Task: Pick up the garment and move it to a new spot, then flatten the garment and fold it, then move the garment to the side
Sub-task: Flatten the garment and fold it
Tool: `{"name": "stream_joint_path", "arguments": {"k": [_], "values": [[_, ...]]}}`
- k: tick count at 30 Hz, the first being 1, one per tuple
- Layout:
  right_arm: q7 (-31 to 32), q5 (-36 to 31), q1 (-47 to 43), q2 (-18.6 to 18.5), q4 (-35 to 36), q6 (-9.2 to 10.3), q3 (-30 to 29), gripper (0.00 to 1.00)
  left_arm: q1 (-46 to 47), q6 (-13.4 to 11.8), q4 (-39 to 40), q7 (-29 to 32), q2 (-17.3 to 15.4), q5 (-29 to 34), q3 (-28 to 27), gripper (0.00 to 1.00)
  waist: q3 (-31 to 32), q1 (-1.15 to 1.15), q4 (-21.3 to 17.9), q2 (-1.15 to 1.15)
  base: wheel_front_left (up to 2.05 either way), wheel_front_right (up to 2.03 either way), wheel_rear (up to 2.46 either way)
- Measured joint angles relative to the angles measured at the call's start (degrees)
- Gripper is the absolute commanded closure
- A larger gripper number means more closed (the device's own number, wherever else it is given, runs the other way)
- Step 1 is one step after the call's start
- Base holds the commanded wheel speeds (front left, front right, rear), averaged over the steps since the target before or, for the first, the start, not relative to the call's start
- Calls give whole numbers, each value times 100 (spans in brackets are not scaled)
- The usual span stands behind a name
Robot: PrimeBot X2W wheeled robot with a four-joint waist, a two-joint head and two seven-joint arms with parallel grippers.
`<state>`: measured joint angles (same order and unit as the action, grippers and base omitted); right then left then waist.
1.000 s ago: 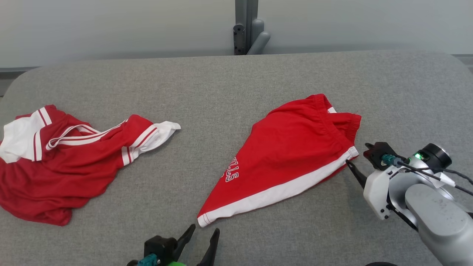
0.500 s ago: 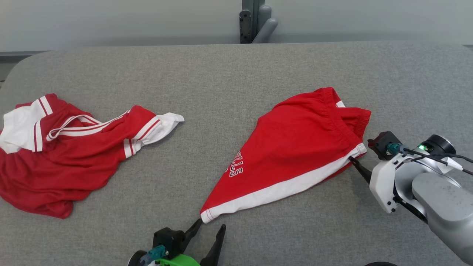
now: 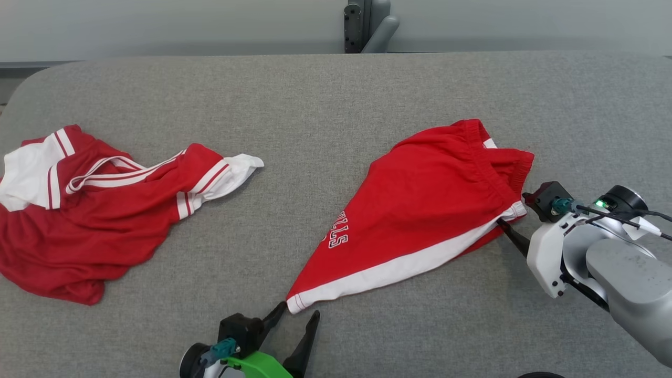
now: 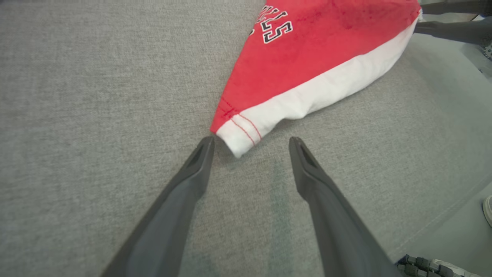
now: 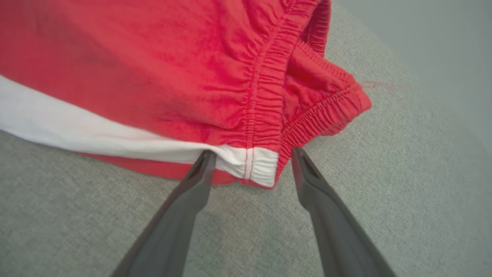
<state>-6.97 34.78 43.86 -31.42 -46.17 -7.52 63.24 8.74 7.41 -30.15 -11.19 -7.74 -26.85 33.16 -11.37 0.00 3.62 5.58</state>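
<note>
The folded red shorts with a white side stripe (image 3: 420,210) are laid on the right half of the grey fabric-covered table (image 3: 315,105), tapering toward the near edge. Their hem corner is flanked by the spread fingers of the left gripper (image 4: 251,140), with nothing held. Their elastic waistband corner is straddled by the parted, unclamped fingers of the right gripper (image 5: 253,153). A crumpled red-and-white jersey (image 3: 94,210) is seen well apart, at the left.
</note>
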Motion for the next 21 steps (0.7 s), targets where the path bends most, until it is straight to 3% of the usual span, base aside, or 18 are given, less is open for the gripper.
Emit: {"name": "stream_joint_path", "arguments": {"k": [8,10,16,21], "values": [[-170,357,91,93,-120,0,431,0,167,0,-221,-109,-9,-123,144,0,-39,0,15,0,0,0,0],[-205,434,118,115,-137,0,515,12,210,0,-272,-142,-9,-143,179,0,-42,0,3,0,0,0,0],[-279,650,214,132,-226,0,753,33,326,-1,-431,-226,-10,-240,260,0,-55,0,-41,0,0,0,0],[-302,753,236,149,-246,0,849,62,431,0,-538,-286,-7,-298,361,3,-73,0,-70,0,0,0,0]]}}
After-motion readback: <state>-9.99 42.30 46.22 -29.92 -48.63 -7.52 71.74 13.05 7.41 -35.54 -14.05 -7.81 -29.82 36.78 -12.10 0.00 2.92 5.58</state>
